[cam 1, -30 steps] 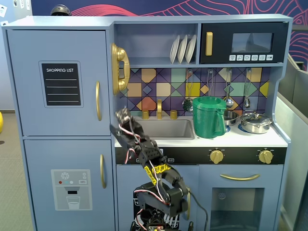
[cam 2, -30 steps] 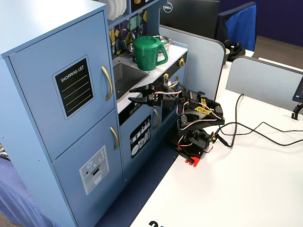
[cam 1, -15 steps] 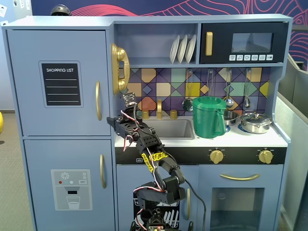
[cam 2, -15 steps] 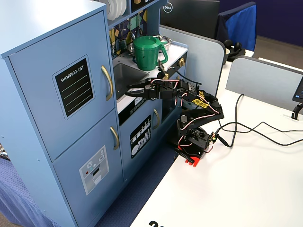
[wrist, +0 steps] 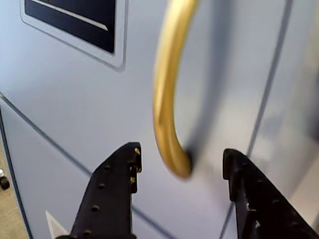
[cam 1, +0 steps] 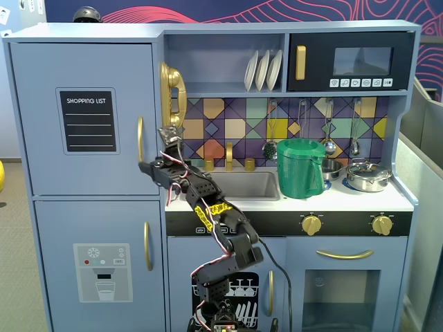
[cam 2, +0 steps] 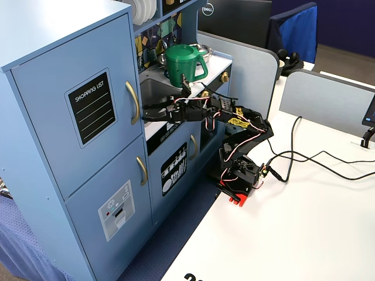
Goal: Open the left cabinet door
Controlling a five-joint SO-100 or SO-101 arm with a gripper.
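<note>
A: Reaching toward the toy kitchen, the arm [cam 1: 208, 207] is seen stretched from its base at the unit's foot up to the fridge side. Where is the door placed?

B: The door [cam 1: 83, 117] is found at the upper left of the unit in a fixed view, shut flush with the frame, with the chalkboard panel [cam 1: 88, 120] marked "SHOPPING LIST" on it. The gold handle [cam 1: 140, 139] is mounted upright along the door's right edge. A lower door [cam 1: 100, 266] with a dispenser graphic is set beneath it.

A: And the gripper?

B: The gripper [wrist: 182, 162] is held partly open in the wrist view, nothing being clasped. The lower end of the handle [wrist: 169, 99] is framed between the two black fingers [wrist: 112, 194], apart from both. In a fixed view the gripper [cam 2: 149, 111] is shown just beside the handle [cam 2: 132, 102], at its lower part.

A: What else is noted?

B: A green pitcher [cam 1: 300, 168] is stood on the counter by the sink [cam 1: 249, 185], and a steel pot [cam 1: 369, 176] is placed to its right. A gold toy phone [cam 1: 173, 93] is hung above the gripper.
</note>
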